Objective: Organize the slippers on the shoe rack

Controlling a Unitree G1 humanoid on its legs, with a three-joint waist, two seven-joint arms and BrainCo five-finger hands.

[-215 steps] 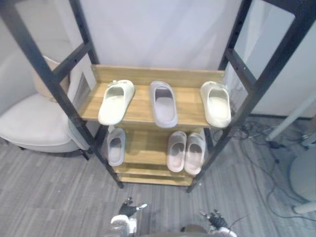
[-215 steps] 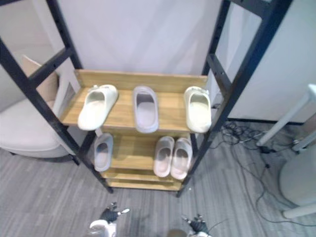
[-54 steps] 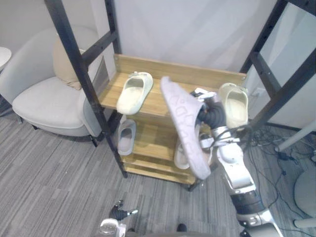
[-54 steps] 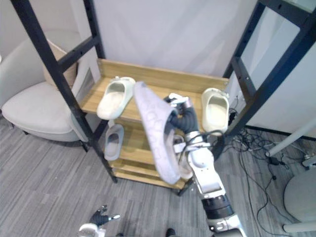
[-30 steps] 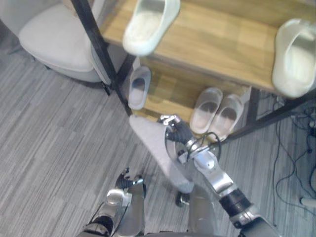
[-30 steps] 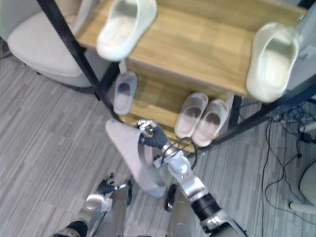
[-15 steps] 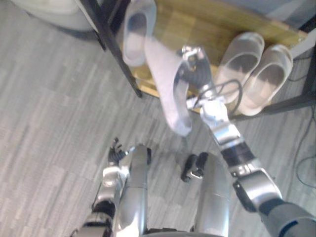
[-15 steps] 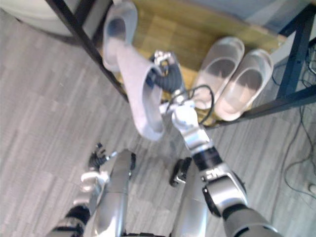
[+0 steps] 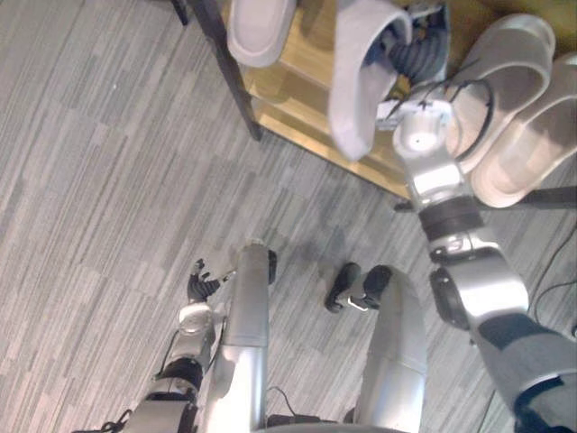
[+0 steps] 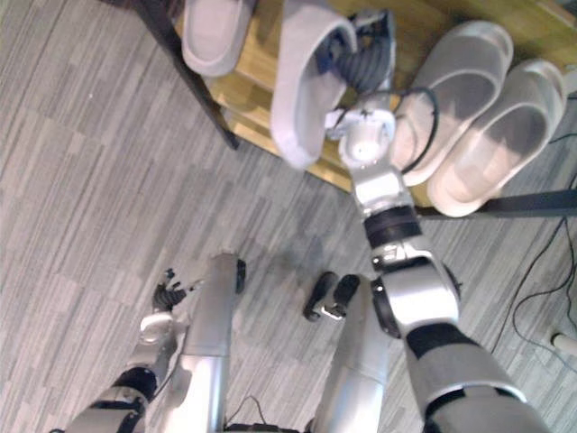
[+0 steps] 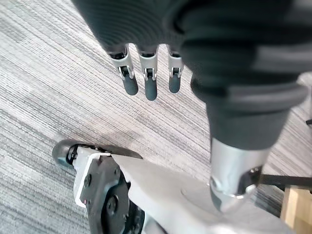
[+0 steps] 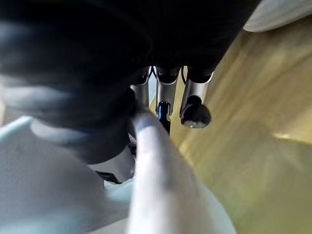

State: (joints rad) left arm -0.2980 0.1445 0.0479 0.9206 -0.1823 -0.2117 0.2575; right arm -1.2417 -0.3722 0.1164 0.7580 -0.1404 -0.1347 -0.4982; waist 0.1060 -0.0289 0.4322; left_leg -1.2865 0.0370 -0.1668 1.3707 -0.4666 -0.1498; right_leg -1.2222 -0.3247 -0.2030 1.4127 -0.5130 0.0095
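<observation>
The grey slipper [image 9: 361, 81] you are carrying hangs tilted over the front of the rack's lower shelf [image 9: 293, 86]. Its upper end is cut off by the top of the head views, and its lower end is just short of the shelf edge, still over the wood. You cannot tell from here whether any part of it touches the wood.

Your right hand [image 9: 416, 50] grips it from the right side. In the right wrist view the slipper's pale wall runs up the middle, and the dark-tipped fingers [image 12: 195, 109] reach past it over the wood. The rest of the grip is hidden behind that wall and the hand's dark cover.

To the left, a second grey slipper [image 9: 257, 25] lies at the shelf's left end, just beside the black post [image 9: 230, 81], with its far part out of frame. A strip of bare wood separates it from the held one.

To the right, two pinkish slippers [image 9: 505, 86] lie side by side, touching. Your right wrist crosses the edge of the nearer one, so that side is tight.

Your left hand [image 9: 200, 281] hangs low over the carpet, well away from the rack, its fingers [image 11: 146, 85] loose and holding nothing.
</observation>
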